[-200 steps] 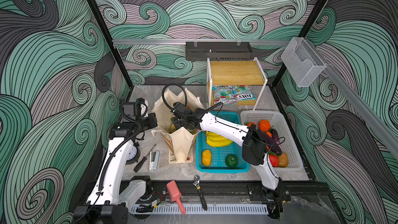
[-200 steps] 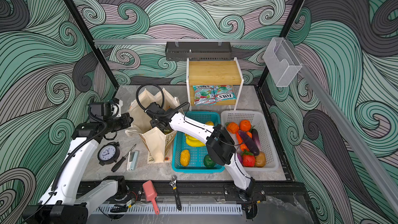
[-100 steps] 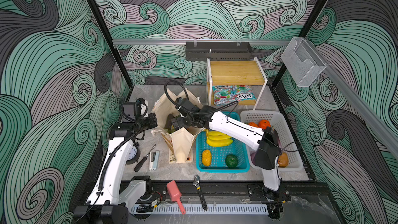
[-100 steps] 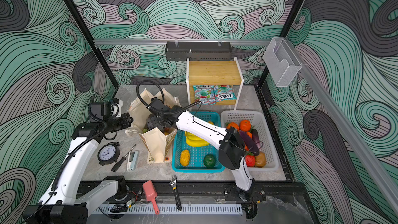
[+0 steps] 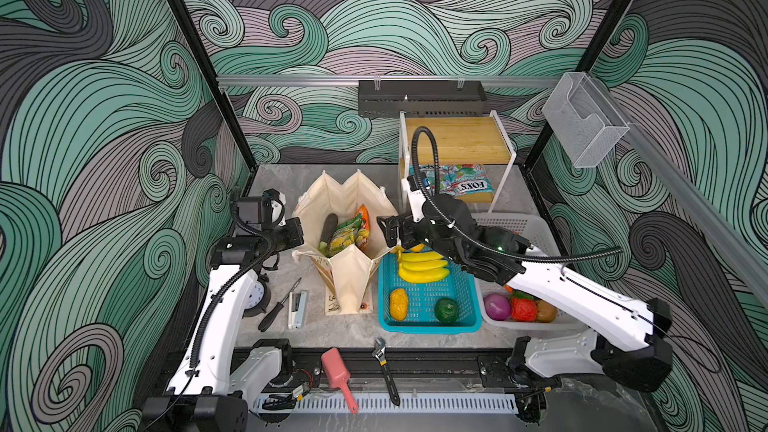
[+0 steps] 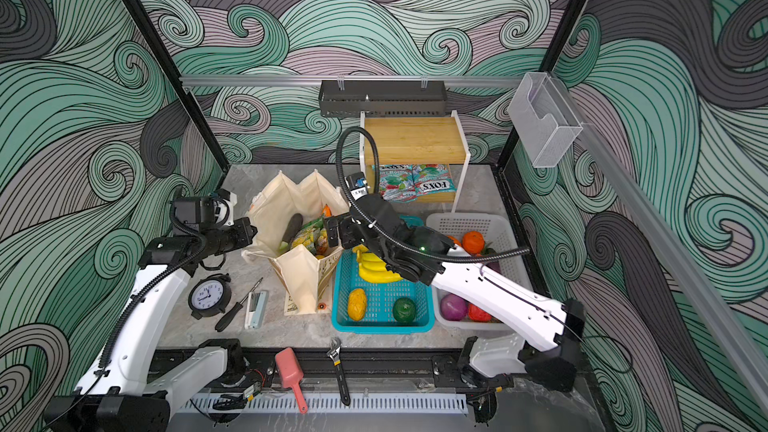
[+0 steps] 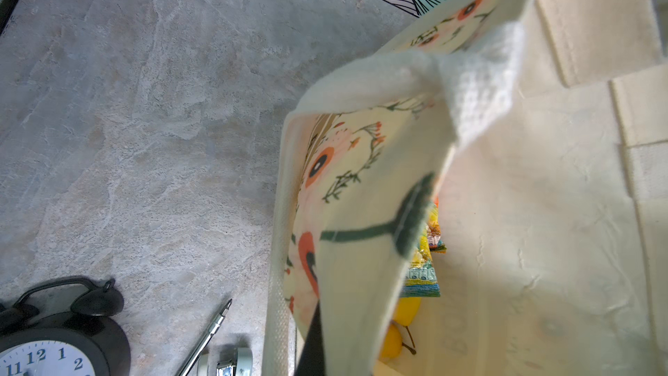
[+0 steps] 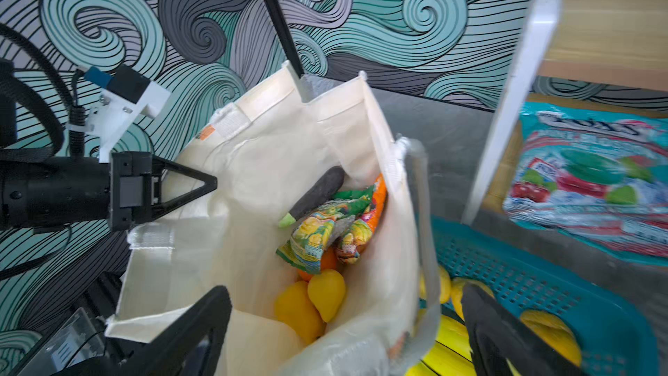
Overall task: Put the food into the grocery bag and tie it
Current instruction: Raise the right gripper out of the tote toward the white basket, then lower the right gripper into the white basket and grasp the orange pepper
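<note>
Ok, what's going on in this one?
The left gripper is shut on one rim of the grocery bag, holding its mouth open. The right gripper is open at the opposite rim, holding nothing. Inside the bag lie candy packets, yellow fruit and a dark vegetable. The bag is not yet tied. Bananas sit in the teal basket beside it.
</note>
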